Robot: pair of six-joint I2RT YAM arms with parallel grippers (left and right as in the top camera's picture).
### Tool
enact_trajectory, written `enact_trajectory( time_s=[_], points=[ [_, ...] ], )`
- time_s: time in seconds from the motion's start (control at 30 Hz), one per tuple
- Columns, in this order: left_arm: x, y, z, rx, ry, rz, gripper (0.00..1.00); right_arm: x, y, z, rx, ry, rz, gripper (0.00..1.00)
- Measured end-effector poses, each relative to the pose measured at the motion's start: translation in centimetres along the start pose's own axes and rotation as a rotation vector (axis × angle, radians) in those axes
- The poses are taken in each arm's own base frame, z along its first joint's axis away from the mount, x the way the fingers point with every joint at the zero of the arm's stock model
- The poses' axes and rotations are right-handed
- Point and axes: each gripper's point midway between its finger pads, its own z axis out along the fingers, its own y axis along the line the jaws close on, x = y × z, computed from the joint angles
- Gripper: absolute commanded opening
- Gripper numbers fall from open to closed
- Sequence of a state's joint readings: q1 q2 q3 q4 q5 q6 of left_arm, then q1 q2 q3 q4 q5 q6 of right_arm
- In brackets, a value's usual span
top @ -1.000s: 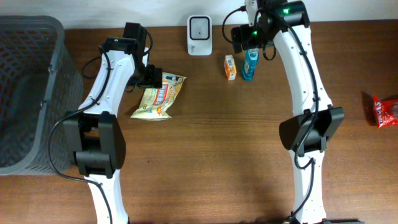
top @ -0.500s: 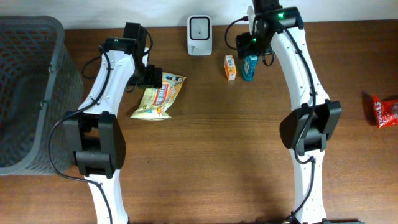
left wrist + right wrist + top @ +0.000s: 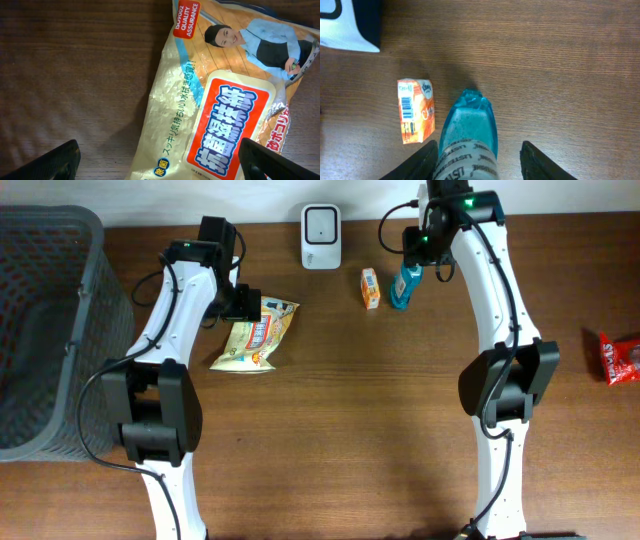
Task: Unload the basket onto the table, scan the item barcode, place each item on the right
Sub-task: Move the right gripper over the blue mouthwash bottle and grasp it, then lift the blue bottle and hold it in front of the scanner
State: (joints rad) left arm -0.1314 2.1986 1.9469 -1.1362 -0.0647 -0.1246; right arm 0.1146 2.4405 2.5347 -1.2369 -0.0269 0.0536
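A blue mouthwash bottle stands at the back of the table beside a small orange box with a barcode. My right gripper is over the bottle. In the right wrist view the bottle stands between the jaws of my right gripper. The left finger is against it and a gap shows on the right side. The white scanner stands at the back centre. My left gripper hangs open over a yellow pack of cleaning wipes, and neither finger touches it.
A grey mesh basket fills the left edge of the table. A red packet lies at the far right. The orange box is just left of the bottle, and the scanner's corner is beyond it.
My right arm has shifted a little to the right, and its jaws have narrowed around the blue bottle. The left arm and the pack of wipes have not moved.
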Motion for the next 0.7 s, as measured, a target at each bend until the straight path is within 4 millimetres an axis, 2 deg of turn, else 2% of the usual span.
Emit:
enact_trajectory(
  time_s=[0.03, 0.13, 0.2, 0.43, 0.7],
  points=[
    [0.00, -0.01, 0.00, 0.000, 0.000, 0.000, 0.99, -0.09, 0.07, -0.13, -0.005, -0.003, -0.004, 0.41],
    [0.00, -0.01, 0.00, 0.000, 0.000, 0.000, 0.99, -0.15, 0.27, -0.22, -0.017, -0.005, 0.000, 0.40],
    [0.00, -0.01, 0.00, 0.000, 0.000, 0.000, 0.99, -0.12, 0.35, -0.22, -0.020, -0.004, 0.002, 0.34],
    [0.00, -0.02, 0.00, 0.000, 0.000, 0.000, 0.99, -0.13, 0.40, -0.31, -0.024, -0.004, 0.004, 0.27],
    [0.00, -0.04, 0.00, 0.001, 0.000, 0.001, 0.99, -0.27, 0.53, -0.37, -0.031, -0.009, 0.003, 0.24]
  ],
)
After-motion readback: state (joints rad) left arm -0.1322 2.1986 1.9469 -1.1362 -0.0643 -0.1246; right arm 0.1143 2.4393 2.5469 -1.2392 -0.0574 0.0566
